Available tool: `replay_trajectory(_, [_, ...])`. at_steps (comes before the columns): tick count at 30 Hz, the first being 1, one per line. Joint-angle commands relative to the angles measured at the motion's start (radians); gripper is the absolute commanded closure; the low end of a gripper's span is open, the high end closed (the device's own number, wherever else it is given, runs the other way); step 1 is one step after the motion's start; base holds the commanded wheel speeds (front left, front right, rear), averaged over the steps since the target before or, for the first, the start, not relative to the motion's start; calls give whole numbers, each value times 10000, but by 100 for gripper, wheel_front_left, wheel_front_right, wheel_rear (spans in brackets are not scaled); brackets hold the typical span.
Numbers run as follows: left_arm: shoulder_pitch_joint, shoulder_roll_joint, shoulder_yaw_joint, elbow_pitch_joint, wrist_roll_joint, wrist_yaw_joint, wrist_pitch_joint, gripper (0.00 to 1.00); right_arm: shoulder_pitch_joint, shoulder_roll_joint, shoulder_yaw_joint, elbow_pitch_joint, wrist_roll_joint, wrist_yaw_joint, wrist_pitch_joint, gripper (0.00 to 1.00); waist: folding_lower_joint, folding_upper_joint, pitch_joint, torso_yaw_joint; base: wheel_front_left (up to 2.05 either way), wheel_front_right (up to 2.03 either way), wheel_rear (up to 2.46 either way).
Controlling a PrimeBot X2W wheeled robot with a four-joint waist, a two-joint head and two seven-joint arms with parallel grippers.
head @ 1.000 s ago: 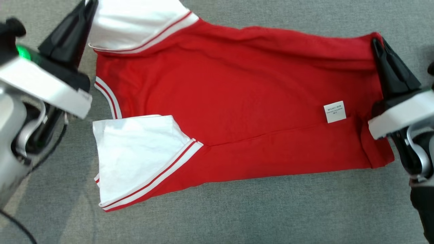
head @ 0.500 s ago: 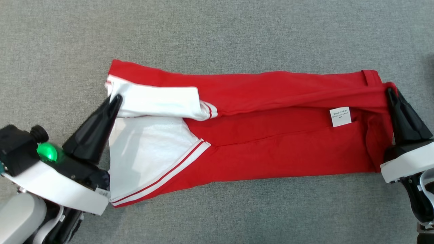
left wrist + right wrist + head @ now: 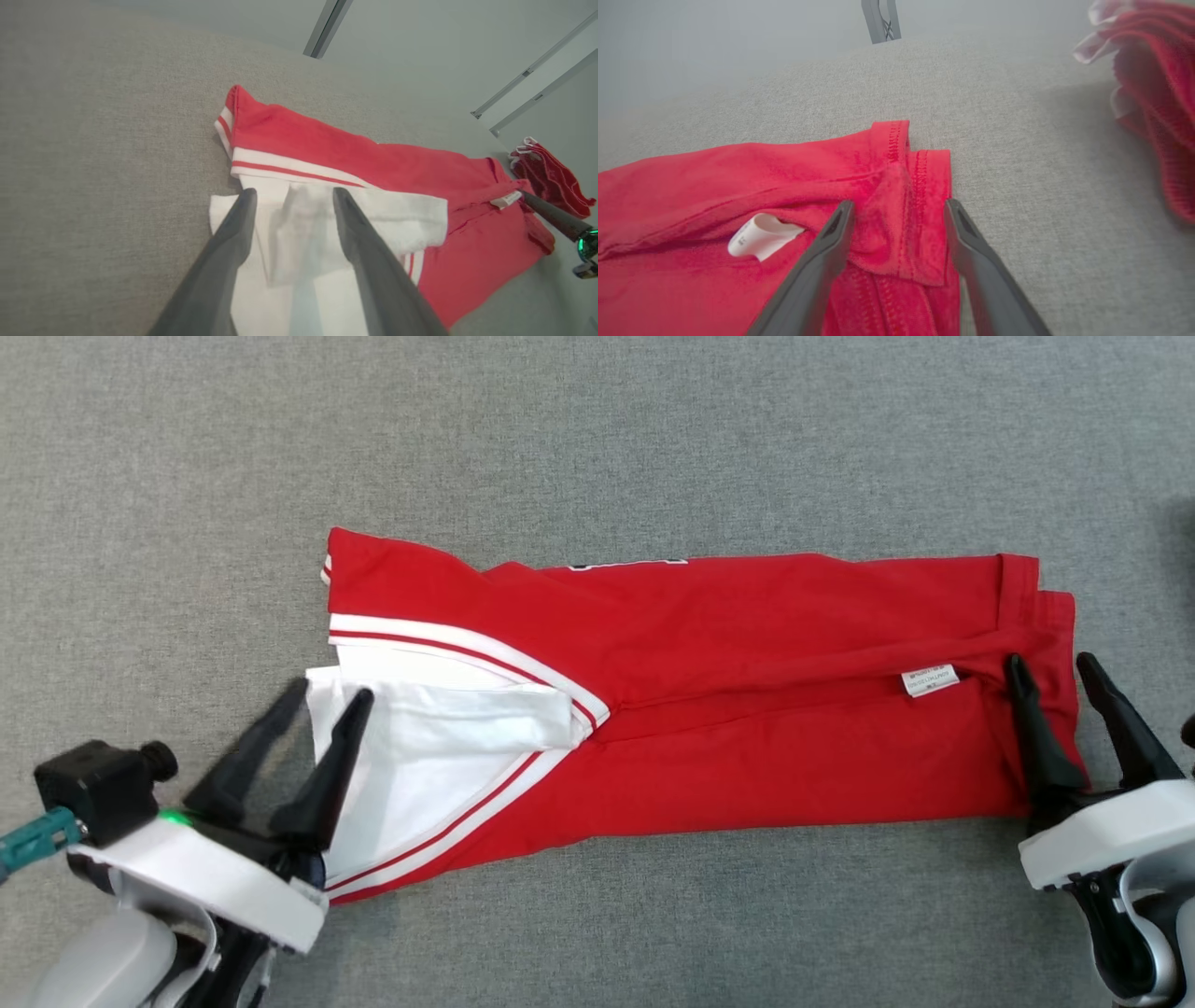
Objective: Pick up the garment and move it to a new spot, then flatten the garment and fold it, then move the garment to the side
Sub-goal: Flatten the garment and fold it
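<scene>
With left gripper (image 3: pixel 332 689) spread, pinching nothing, straddles the white sleeve (image 3: pixel 439 747); with right gripper (image 3: pixel 1049 661) likewise spread, straddles the hem corner (image 3: pixel 1053 616). Leaves garment (image 3: pixel 747 709) folded lengthwise on the grey surface (image 3: pixel 597 448) between them, probably so the fold rests flat.

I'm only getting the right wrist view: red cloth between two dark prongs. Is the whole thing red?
Observer: No. The garment has a white sleeve with red stripes at its other end.
Operator: Is anything holding that end?
Observer: The left claw is at the sleeve with its fingers apart, and nothing is pinched between them.
Operator: How does the cloth lie overall?
Observer: It is folded lengthwise into one long band, flat on the grey surface.
</scene>
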Motion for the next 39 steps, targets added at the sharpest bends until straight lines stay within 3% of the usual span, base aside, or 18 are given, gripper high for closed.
replay_trajectory(1, [20, -51, 157, 105, 170, 52, -57, 0, 142, 5, -66, -104, -92, -3, -158, 0, 0, 0, -41, 7, 0, 0, 0])
replay_trajectory(3, [97, -574, 1040, 241, 697, 194, -66, 0, 330, 188, -178, -643, -250, -3, -532, 0, 0, 0, -159, 21, 0, 0, 0])
replay_trajectory(4, [97, -574, 1040, 241, 697, 194, -66, 0, 330, 188, -178, -643, -250, -3, -532, 0, 0, 0, -159, 21, 0, 0, 0])
replay_trajectory(9, [651, -1624, 3251, 80, 2574, 515, -60, 0, 532, 680, -591, -1764, -821, -3, -1128, 0, 0, 0, -432, -82, 0, 0, 0])
replay_trajectory(19, [1590, -3272, 5590, 89, 5322, -179, -63, 0, 363, 986, -770, -1812, -1793, -3, -1261, 0, 0, 0, -1054, -39, 0, 0, 0])
replay_trajectory(26, [1913, -3961, 6266, 635, 6211, -1097, -63, 0, 390, 990, -675, -1347, -1673, -3, -1344, 0, 0, 0, -1262, 70, 0, 0, 0])
replay_trajectory(39, [1766, -4524, 6540, 1299, 6835, -1952, -64, 0, -140, 962, -1172, 88, -1811, -3, -1264, 0, 0, 0, -1174, 314, 0, 0, 0])
